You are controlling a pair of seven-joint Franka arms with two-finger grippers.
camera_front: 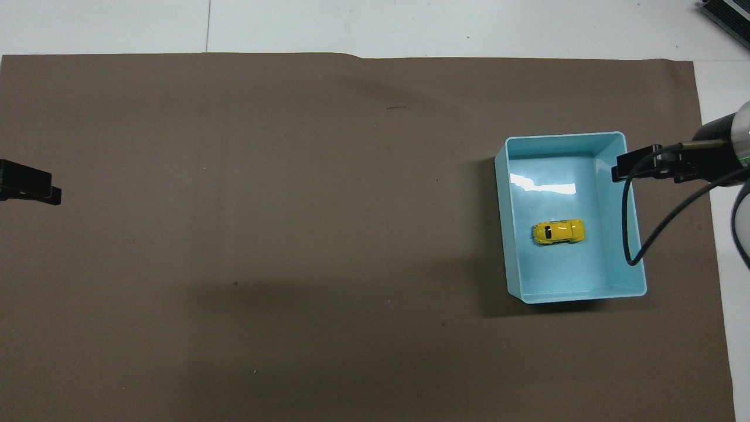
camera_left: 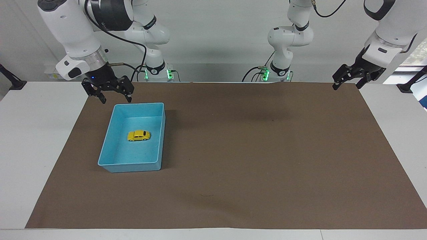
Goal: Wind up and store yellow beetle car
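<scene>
The yellow beetle car (camera_left: 138, 135) stands on its wheels on the floor of the blue bin (camera_left: 133, 165), near the middle; it also shows in the overhead view (camera_front: 558, 232) inside the bin (camera_front: 577, 295). My right gripper (camera_left: 116, 99) is open and empty, raised over the bin's side at the right arm's end; in the overhead view it (camera_front: 628, 167) overlaps the bin's rim. My left gripper (camera_left: 346, 86) is open and empty and waits over the mat's side at the left arm's end (camera_front: 29, 190).
A brown mat (camera_left: 253, 150) covers most of the white table. The right arm's black cable (camera_front: 636, 234) hangs over the bin's side wall in the overhead view. The arm bases stand along the table's edge nearest the robots.
</scene>
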